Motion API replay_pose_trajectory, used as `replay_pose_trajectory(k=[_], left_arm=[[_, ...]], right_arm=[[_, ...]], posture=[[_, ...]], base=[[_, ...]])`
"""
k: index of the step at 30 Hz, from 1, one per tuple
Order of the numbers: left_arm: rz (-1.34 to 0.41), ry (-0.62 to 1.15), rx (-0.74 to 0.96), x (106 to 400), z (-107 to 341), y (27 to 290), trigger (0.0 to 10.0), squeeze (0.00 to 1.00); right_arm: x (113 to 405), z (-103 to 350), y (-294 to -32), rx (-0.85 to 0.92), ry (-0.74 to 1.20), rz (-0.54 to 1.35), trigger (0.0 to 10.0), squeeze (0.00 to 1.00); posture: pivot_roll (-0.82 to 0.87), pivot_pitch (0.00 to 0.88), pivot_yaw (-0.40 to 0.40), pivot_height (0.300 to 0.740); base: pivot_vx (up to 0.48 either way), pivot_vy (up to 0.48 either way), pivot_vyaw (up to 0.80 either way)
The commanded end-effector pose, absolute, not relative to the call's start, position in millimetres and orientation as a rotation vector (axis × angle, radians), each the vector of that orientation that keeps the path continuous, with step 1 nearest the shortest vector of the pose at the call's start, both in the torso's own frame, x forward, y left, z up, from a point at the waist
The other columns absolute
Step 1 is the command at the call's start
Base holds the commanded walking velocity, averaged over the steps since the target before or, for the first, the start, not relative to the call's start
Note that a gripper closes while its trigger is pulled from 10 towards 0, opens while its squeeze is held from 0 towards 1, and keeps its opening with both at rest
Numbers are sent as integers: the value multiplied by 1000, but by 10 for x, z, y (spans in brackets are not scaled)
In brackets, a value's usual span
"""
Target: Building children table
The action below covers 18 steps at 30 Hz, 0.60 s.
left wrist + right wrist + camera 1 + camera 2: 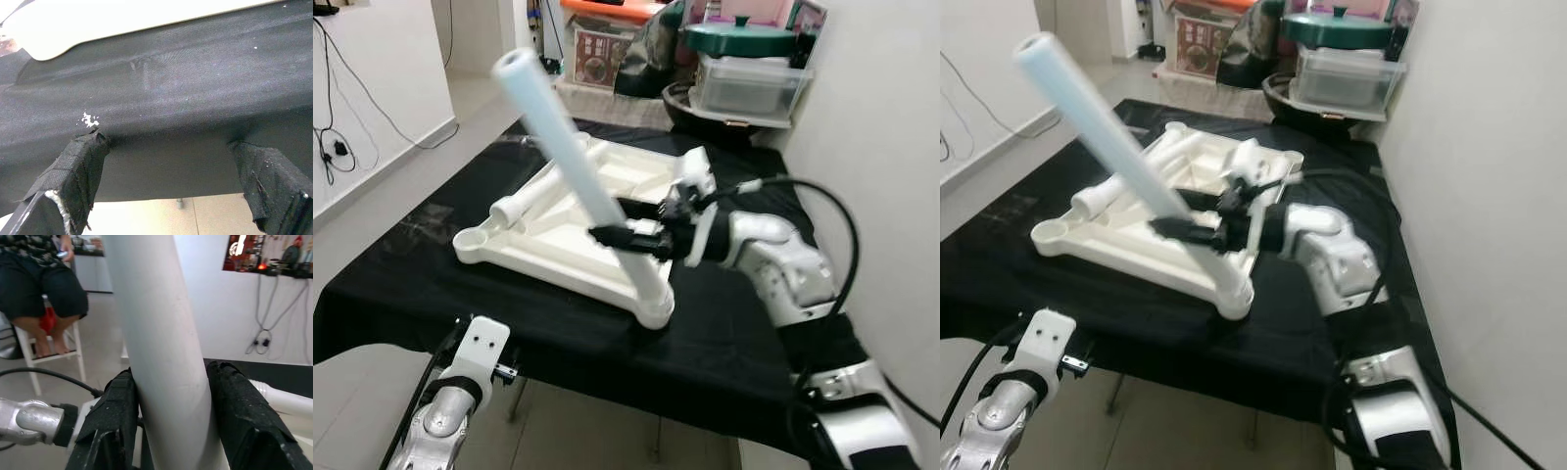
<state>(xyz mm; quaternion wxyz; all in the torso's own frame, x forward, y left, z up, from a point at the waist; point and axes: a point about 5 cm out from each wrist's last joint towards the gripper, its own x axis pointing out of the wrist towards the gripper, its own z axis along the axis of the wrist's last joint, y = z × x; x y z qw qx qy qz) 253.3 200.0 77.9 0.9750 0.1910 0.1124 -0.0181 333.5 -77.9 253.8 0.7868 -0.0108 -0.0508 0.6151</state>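
Seemingly early on: the right gripper point(619, 235) pinches a pale tube leg point(576, 162), its foot tilted in the near corner socket of the upturned white table frame point(548, 245) on the black-draped tabletop point(724, 343). Another leg point(524, 201) lies loose on the frame, and the remaining sockets look empty. The left gripper point(171, 191) hangs below the tabletop edge, fingers spread.

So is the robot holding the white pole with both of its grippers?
No, only the right gripper clamps the white pole; the left gripper hangs open below the table edge.

A pale blue-white tube point(578, 166) and cream-white table frame point(548, 240) sit on a plain black cloth point(724, 343), gripped by black fingers point(115, 421) on a silver arm point(783, 264).
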Motion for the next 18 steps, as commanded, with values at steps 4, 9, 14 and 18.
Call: replay_pose_trajectory(k=[4,9,14,18], left_arm=[[-45,233,391,2552,766,1991,10000,0],[-44,228,394,2586,782,2004,10000,0],[-46,233,393,2576,762,1997,10000,0],[-47,238,393,2559,745,1993,10000,0]], right_arm=[[3585,2382,-876,30,-26,1112,0,0],[3677,2342,-956,60,-11,1021,0,0],[3709,2269,-1046,95,-10,952,0,0],[3706,2238,-1104,127,-27,918,0,0]], posture=[[125,0,-98,740],[116,0,-96,740],[113,0,-95,740],[110,0,-94,740]], base=[[0,0,0],[0,0,0],[0,0,0],[0,0,0]])
